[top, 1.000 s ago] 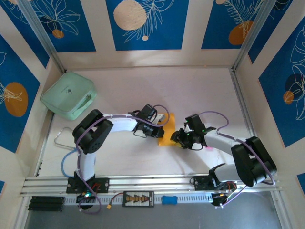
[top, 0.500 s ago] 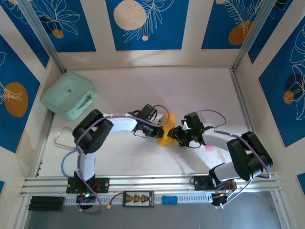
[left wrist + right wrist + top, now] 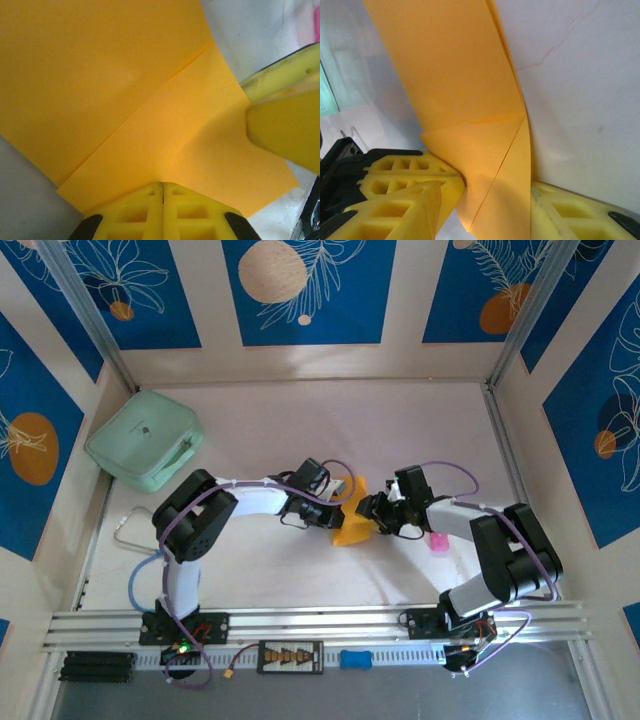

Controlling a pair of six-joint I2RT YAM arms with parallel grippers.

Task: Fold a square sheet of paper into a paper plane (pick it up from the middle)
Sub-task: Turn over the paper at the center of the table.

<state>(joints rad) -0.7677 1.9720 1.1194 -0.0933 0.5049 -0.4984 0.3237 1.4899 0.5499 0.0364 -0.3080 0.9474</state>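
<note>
My left end effector point(image 3: 162, 186) has its two yellow fingers pressed together, tips against the square sheet of paper point(image 3: 150, 115). I cannot tell whether a layer is caught between them. My right end effector point(image 3: 497, 197) has its fingers point(image 3: 410, 187) spread, and a folded part of the orange-yellow sheet stands in the gap, touching both.

In the left wrist view a straight crease runs diagonally across the sheet, and one yellow finger of my right end effector shows at its right edge. In the right wrist view a triangular flap is folded over just ahead of the fingers.

From above, the two end effectors face each other across the sheet, which sits near the middle of the bench point(image 3: 400, 430) with its right part raised. A small pink object point(image 3: 437, 542) sits just beside my right arm. A mint-green case point(image 3: 145, 450) lies well apart at the far left.
</note>
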